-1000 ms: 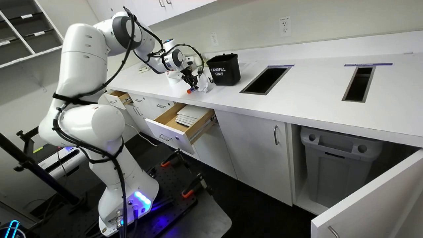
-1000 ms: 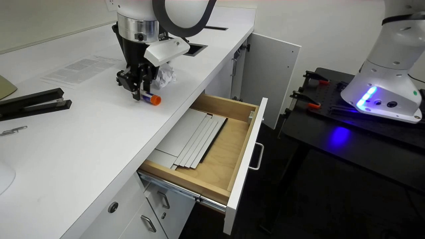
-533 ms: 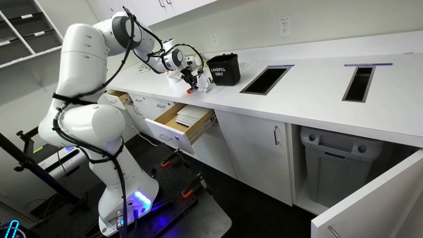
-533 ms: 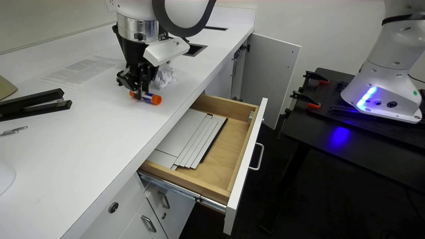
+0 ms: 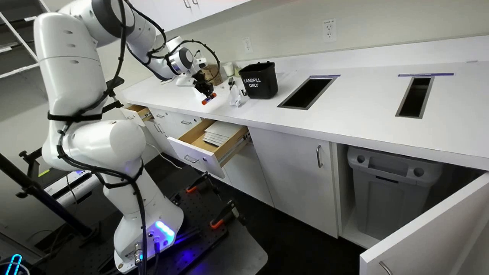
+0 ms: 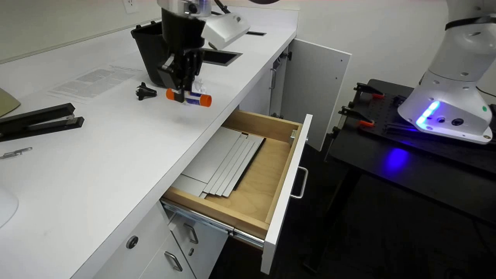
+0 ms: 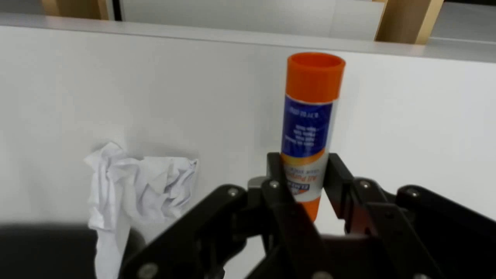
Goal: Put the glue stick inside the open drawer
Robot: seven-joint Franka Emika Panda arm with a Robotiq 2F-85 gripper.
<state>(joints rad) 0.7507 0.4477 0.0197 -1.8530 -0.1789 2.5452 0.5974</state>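
Gripper (image 7: 305, 167): and it's a clean pinch — one black finger either side of the glue stick (image 7: 308, 133), gripping it across the label, close to one orange end.
Glue stick: up in the air over the white counter (image 6: 108, 166), near the front edge, lying almost level, its other orange end pointing towards the drawer (image 6: 269, 162) in the wrist view.
Drawer: pulled out below that edge, tan wood inside, white front.
Panels (image 6: 224, 159): pale and flat, fanned out in the drawer on the counter side, bare wood showing beside them.
Paper (image 5: 234, 97): crumpled and white, on the counter just beside the bin (image 5: 265, 82) — upright, black, lettered LANDFILL ONLY.
Stapler (image 6: 38, 121): black, lying on the counter in an exterior view, well apart from the gripper, a pen (image 6: 16, 153) near it.
Cabinet door (image 5: 428, 225): swung wide in both exterior views, a grey tub (image 5: 389, 191) standing behind it.
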